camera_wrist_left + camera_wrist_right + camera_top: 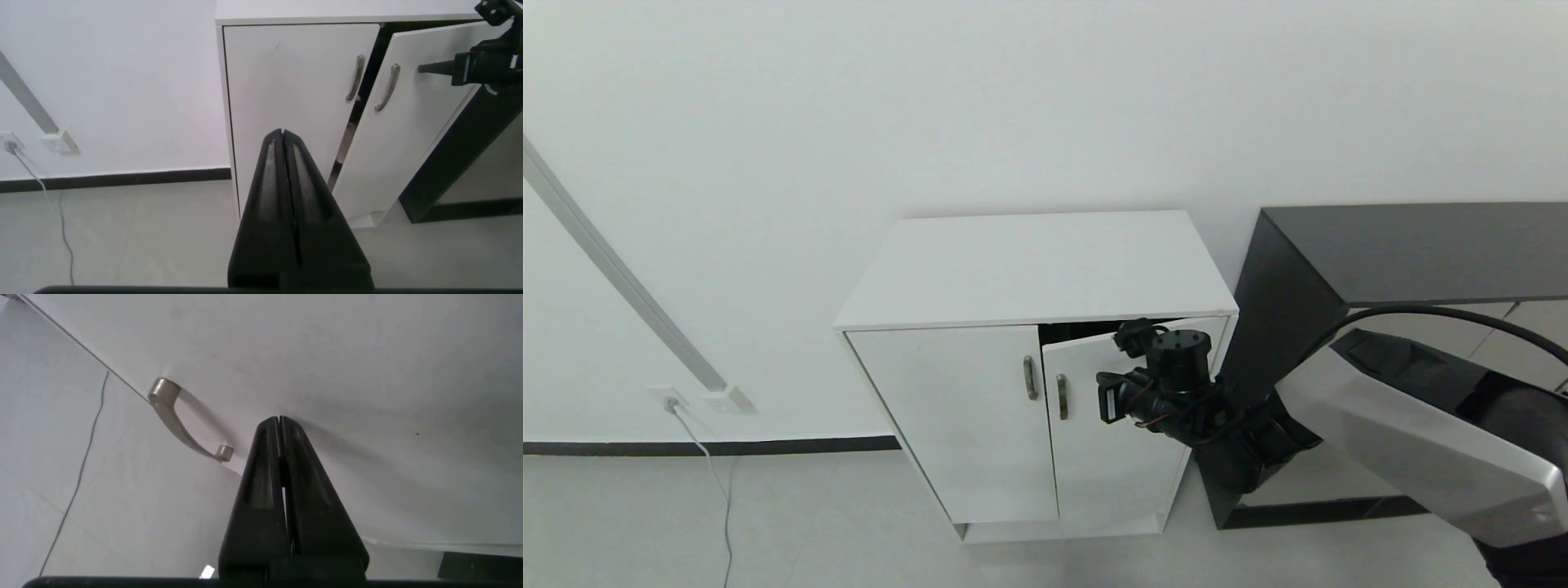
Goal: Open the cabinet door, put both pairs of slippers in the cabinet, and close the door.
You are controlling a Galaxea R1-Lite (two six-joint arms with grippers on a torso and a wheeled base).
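1. Two doors on the white cabinet (1033,269), which stands at the head view's centre w/ its back to the wall (1013,98).
2. The left door (956,416) sits flush. The right door (1115,474) is ajar, swung out a little, w/ a dark gap (1078,331) at 12 o'clock above it and a slit between the two doors.
3. Each door has a metal handle on its inner edge: the left handle (1030,377) and the right handle (1062,397) are side by side, upright.
4. The right gripper (1104,404) is at approx 3 o'clock of the right handle, in front of the ajar door. Its fingers (265,457) are pressed together, holding nothing, w/ only a thin slit between them.
5. In the right wrist view the tips are close to the door face, just beside the handle (184,420), not on it. Can't tell if the tips touch the door.
6. The left gripper (282,135) is well back from the cabinet and points at the left door (290,98). Fingers also tight together, nothing in them.
7. From the left wrist view the right gripper (425,69) points toward the right handle (387,86), a small gap apart.
8. A dark desk (1413,245) stands at 3 o'clock of the cabinet, just beside it.
9. At 9 o'clock of the cabinet a socket (670,400) sits low on the wall, w/ a cable (715,482) running down to the floor (809,531). A grey strip (605,261) runs slantwise up the wall from there.
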